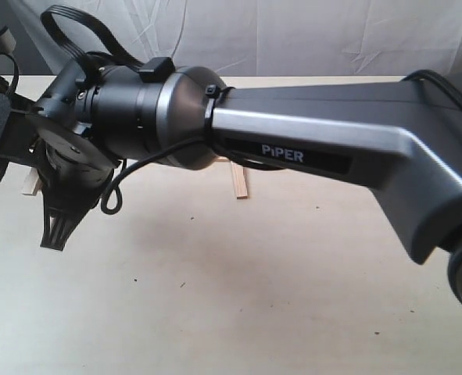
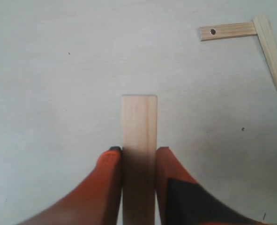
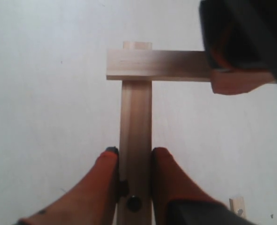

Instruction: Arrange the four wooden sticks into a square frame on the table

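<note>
table [image 1: 215, 297] | arm [image 1: 309, 133] hides sticks [image 1: 238, 183] | left gripper [image 2: 138, 154] clamps stick [image 2: 138, 122] | right gripper [image 3: 134, 154] clamps crossed stick [image 3: 136, 117]

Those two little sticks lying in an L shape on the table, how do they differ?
The holed stick has a small dark hole near its free end; the plain stick shows none. The holed stick lies at roughly a right angle to the plain stick, its end meeting the plain stick's side. Both are pale, flat wooden strips on the table.

wooden sticks [image 1: 239, 186]: were mostly hidden behind the right arm [image 1: 316, 129] in the exterior view.
held stick [image 2: 138, 122]: ran past the left wrist view's edge.
</note>
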### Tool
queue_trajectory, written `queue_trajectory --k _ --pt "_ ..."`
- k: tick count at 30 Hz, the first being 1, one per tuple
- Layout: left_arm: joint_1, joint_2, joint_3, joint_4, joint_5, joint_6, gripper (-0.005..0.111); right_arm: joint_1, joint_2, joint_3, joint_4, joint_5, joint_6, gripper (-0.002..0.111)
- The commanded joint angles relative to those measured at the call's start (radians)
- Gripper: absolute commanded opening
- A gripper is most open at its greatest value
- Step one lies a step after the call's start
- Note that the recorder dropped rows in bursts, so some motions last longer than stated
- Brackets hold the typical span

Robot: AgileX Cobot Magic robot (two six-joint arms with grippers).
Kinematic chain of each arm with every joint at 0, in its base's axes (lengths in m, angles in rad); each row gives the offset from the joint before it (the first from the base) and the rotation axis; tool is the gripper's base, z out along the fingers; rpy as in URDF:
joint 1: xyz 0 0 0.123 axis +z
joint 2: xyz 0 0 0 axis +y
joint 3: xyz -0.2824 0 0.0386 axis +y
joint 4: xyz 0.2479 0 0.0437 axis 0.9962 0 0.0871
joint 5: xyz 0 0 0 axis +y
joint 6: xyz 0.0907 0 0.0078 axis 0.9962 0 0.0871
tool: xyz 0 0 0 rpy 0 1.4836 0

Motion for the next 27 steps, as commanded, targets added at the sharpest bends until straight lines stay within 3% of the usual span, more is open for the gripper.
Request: queue_trajectory --k 1,6,22,27 --pt "-0.001 -0.010 -0.007 -0.026 0.008 -0.002 0.032 -0.003 -0.007 -0.001 0.000 -0.025 0.000 -0.001" --pt "-0.001 -0.010 -0.007 -0.038 0.000 -0.002 0.038 -0.003 -0.007 -0.001 0.001 -0.025 0.006 -0.001" --pt "-0.001 -0.060 -0.042 -0.027 -0.033 -0.004 0.039 -0.003 -0.007 -0.001 0.025 0.013 0.008 -0.001" --pt "0.001 -0.083 -0.042 -0.013 -0.033 -0.004 0.039 -0.066 -0.007 -0.001 0.128 0.065 -0.066 -0.001"
